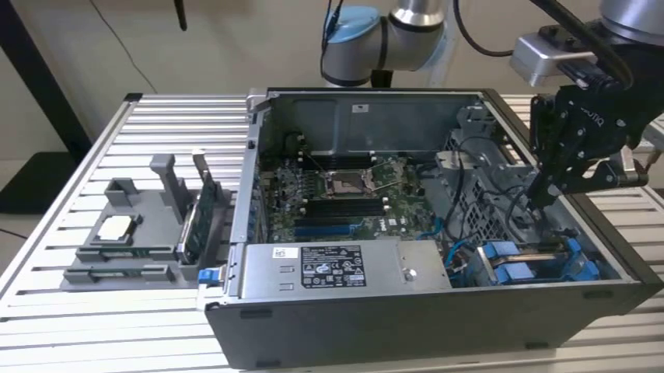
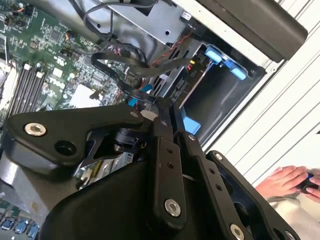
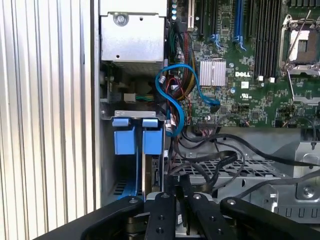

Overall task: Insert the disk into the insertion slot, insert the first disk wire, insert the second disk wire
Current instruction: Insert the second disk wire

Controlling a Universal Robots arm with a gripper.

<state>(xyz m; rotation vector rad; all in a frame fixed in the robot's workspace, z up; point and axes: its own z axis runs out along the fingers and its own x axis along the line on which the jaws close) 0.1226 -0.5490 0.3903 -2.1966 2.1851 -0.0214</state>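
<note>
Gripper is down inside the open PC case, at the corner by the insertion slot. Its fingers are drawn together w/ barely a gap. Whether they pinch a wire I can't tell, as black cables crowd the tips. Disk looks seated in the slot, standing on edge. Its blue carrier tab faces the PSU box, and its long axis runs from there back under the gripper, i.e. along the case's near wall in the exterior view. A blue cable loops between slot and mobo. Someone's hand sits beyond the case wall, past the edge of the slatted table.
</note>
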